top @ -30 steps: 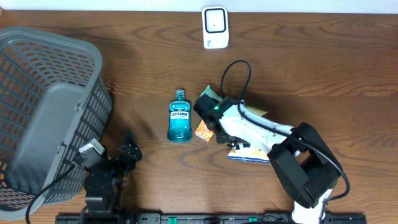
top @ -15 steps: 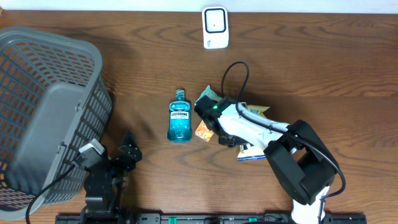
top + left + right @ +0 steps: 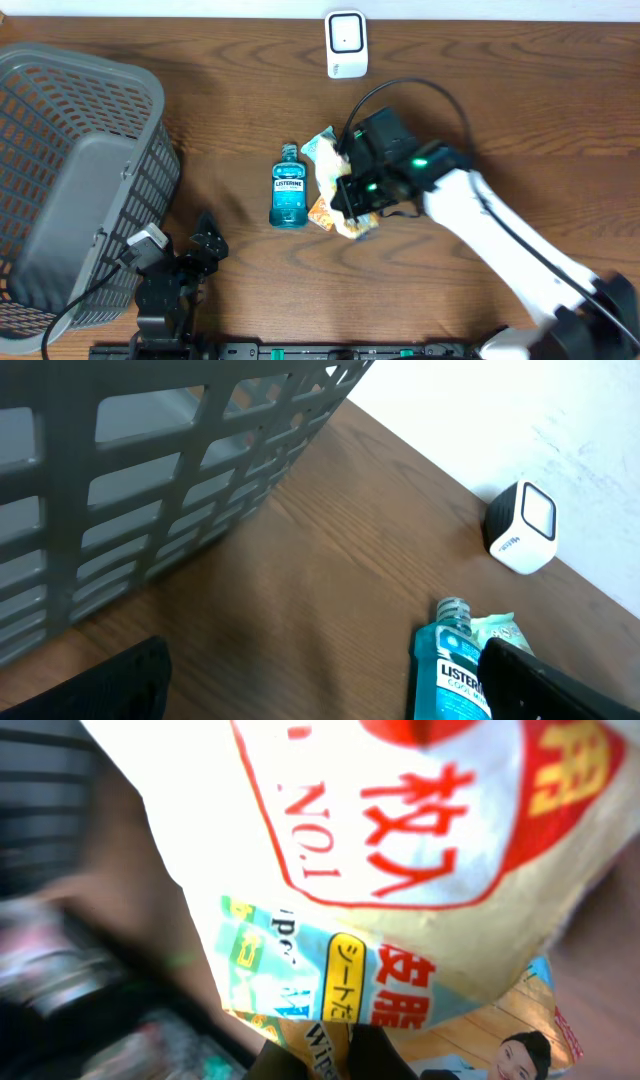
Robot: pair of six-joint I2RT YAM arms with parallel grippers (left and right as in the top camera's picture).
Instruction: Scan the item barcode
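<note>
My right gripper (image 3: 349, 197) is shut on a flat printed wipes pack (image 3: 324, 166) and holds it above the table's middle. In the right wrist view the pack (image 3: 400, 870) fills the frame, white and blue with red characters, and the gripper (image 3: 328, 1058) pinches its lower edge. No barcode shows on it. A white scanner (image 3: 346, 44) stands at the back edge, well beyond the pack. A blue Listerine bottle (image 3: 288, 188) lies just left of the pack. My left gripper (image 3: 192, 258) rests open near the front edge, nothing between its fingers (image 3: 110, 685).
A large grey basket (image 3: 70, 170) takes up the left side, its slatted wall (image 3: 150, 480) close to the left arm. The bottle (image 3: 450, 670) and a pale green packet (image 3: 495, 630) show ahead of the left gripper, the scanner (image 3: 522, 528) beyond them.
My right gripper has shut on the pack and lifted it off the table. The arm has risen and swung back toward the middle. The left arm has not moved.
</note>
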